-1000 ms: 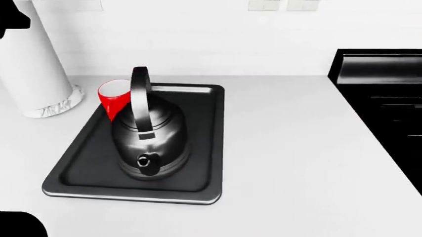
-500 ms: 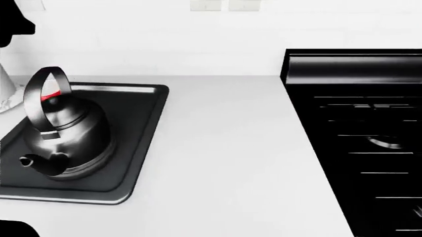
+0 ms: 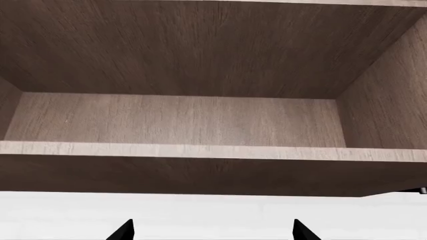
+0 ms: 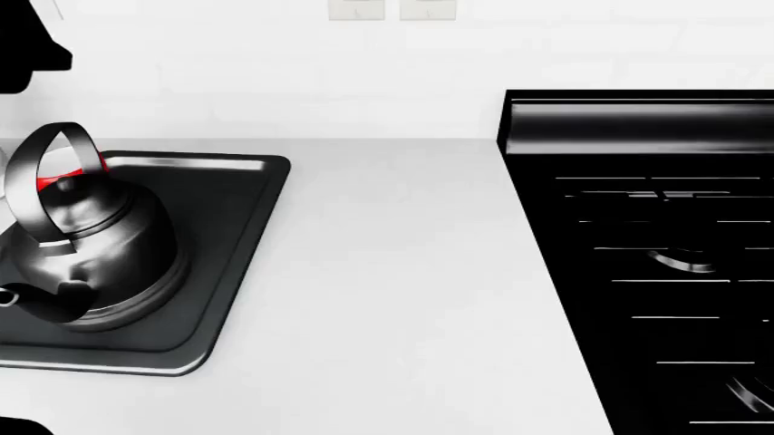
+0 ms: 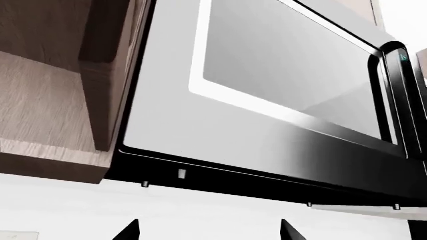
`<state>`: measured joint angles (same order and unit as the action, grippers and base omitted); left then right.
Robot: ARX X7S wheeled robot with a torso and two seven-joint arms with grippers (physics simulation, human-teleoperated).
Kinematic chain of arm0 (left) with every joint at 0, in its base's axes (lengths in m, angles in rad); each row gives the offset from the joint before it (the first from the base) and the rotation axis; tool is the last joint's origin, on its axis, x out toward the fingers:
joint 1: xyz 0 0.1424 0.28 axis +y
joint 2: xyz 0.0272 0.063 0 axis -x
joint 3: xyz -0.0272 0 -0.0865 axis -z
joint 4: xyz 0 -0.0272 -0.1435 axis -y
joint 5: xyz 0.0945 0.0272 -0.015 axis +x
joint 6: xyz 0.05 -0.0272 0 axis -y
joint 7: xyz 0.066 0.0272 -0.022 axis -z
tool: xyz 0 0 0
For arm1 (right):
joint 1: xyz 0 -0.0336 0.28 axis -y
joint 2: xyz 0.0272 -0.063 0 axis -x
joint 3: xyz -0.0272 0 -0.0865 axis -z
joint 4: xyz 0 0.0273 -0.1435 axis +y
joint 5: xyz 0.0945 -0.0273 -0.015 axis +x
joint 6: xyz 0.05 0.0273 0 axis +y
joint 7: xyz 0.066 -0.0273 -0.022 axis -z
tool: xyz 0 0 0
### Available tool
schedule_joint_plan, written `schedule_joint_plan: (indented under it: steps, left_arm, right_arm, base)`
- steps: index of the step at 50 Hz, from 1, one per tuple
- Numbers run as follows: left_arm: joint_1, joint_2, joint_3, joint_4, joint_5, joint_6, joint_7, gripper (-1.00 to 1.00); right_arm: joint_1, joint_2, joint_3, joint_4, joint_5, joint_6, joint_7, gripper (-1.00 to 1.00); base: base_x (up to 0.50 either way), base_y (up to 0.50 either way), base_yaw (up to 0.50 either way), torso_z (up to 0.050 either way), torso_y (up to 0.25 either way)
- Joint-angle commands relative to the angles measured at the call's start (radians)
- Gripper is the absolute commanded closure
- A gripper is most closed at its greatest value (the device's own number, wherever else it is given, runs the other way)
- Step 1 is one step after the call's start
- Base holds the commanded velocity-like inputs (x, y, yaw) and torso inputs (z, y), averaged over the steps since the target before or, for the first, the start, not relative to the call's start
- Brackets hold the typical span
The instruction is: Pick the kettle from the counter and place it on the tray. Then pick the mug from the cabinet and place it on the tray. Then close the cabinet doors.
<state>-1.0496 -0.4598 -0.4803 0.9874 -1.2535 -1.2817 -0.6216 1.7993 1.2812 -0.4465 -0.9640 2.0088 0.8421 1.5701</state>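
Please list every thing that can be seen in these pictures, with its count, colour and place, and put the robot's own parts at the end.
kettle: one, glossy dark metal, on the tray
mug: one, red, on the tray behind the kettle, mostly hidden
tray: one, dark grey, on the counter
counter: one, white, between tray and stove
stove: one, black, beside the counter
wall outlets: two, pale, on the white wall
cabinet: one, brown wood, inside visible, shelf bare
microwave: one, silver and black, beside the cabinet
left gripper: one, black, open, nothing between fingertips
right gripper: one, black, open, nothing between fingertips

Left hand [image 3: 212, 231] and right hand [image 5: 208, 231] — both raised, fingers spread apart, holding nothing.
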Motion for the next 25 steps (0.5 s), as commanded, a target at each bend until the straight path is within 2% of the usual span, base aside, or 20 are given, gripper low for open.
schedule_joint_plan:
  steps: [1,15,25]
  left_arm:
    - [0.005,-0.013,0.006,-0.006,-0.022,0.014,-0.016,-1.00]
    - [-0.002,-0.036,0.001,-0.016,-0.061,0.028,-0.044,-1.00]
    - [0.002,-0.049,-0.004,-0.023,-0.073,0.043,-0.048,-1.00]
  right_arm:
    - [0.554,0.069,-0.514,0.103,-0.065,-0.001,0.000,-1.00]
    - [0.550,-0.142,-0.233,0.322,-0.110,0.280,-0.135,-1.00]
    - [0.555,-0.445,0.031,0.507,-0.178,0.642,-0.156,-1.00]
  base:
    - [0.00,0.00,0.00,0.000,0.000]
    - [0.00,0.00,0.00,0.000,0.000]
    - [0.00,0.00,0.00,0.001,0.000]
